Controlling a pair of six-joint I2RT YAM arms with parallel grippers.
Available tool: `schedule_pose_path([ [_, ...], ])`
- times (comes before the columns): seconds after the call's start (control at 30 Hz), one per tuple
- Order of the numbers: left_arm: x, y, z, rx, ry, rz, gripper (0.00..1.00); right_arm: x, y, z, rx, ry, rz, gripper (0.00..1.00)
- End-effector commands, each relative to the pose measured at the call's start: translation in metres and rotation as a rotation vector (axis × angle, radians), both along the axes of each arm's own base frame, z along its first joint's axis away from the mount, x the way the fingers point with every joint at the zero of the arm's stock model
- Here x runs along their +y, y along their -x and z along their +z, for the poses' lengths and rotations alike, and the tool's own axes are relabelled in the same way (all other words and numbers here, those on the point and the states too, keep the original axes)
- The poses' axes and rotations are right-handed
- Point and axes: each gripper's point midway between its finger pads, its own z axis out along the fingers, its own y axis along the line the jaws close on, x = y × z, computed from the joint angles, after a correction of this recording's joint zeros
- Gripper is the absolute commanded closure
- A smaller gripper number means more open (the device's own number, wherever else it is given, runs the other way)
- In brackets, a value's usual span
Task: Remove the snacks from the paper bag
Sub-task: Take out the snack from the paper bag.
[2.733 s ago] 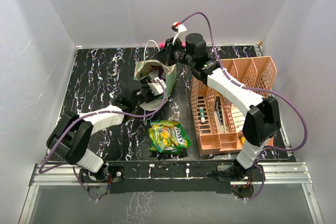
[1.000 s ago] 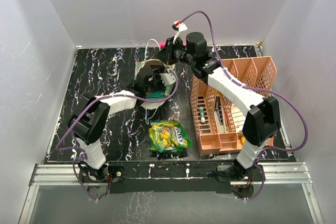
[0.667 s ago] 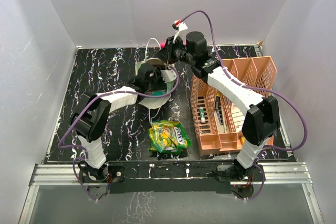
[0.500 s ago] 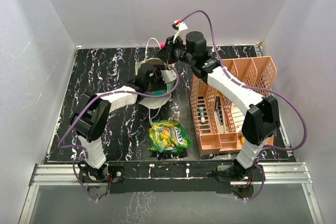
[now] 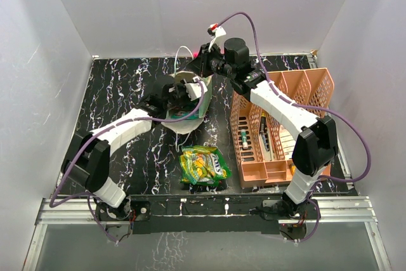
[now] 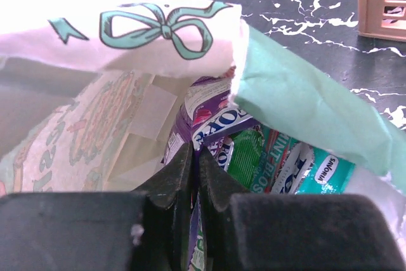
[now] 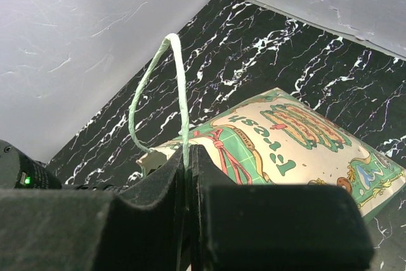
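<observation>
The paper bag (image 5: 188, 107) lies on its side at the middle back, mouth toward the left arm. Inside it my left gripper (image 6: 195, 154) is shut on the edge of a purple snack packet (image 6: 212, 109), beside teal-green snack packets (image 6: 317, 171). The bag's cream wall (image 6: 171, 30) and green lining (image 6: 304, 106) frame them. My right gripper (image 7: 188, 154) is shut on the bag's thin cord handle (image 7: 179, 74), above the printed side of the bag (image 7: 285, 131). A yellow-green snack packet (image 5: 203, 165) lies on the table near the front.
A peach slotted organiser (image 5: 315, 85) with small items stands on the right of the black marbled table (image 5: 120, 93). White walls close in the table on three sides. The right arm (image 5: 279, 106) reaches over the organiser's left edge.
The left gripper has closed on the purple packet inside the bag, and the left wrist has risen a little. The right gripper still holds the cord handle.
</observation>
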Motion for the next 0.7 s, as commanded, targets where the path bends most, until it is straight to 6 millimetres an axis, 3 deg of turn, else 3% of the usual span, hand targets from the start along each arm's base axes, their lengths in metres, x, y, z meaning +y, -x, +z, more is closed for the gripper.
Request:
schedule_pose_path([
  [0.0,0.002,0.015,0.007,0.021,0.032,-0.02,1.0,0.0,0.001,0.058,-0.135,-0.086,-0.004,0.93],
  [0.1,0.007,0.014,0.013,0.016,0.05,0.022,1.0,0.0,0.002,0.058,-0.135,-0.087,-0.006,0.93],
  [0.23,0.014,0.025,0.042,0.003,0.146,0.093,1.0,0.0,0.001,0.057,-0.132,-0.088,-0.01,0.93],
  [0.43,0.022,0.078,0.086,0.026,0.238,0.143,1.0,-0.002,-0.001,0.059,-0.132,-0.102,-0.028,0.93],
  [0.67,0.052,0.136,0.14,0.211,0.482,0.305,1.0,-0.006,-0.005,0.062,-0.138,-0.108,-0.052,0.93],
])
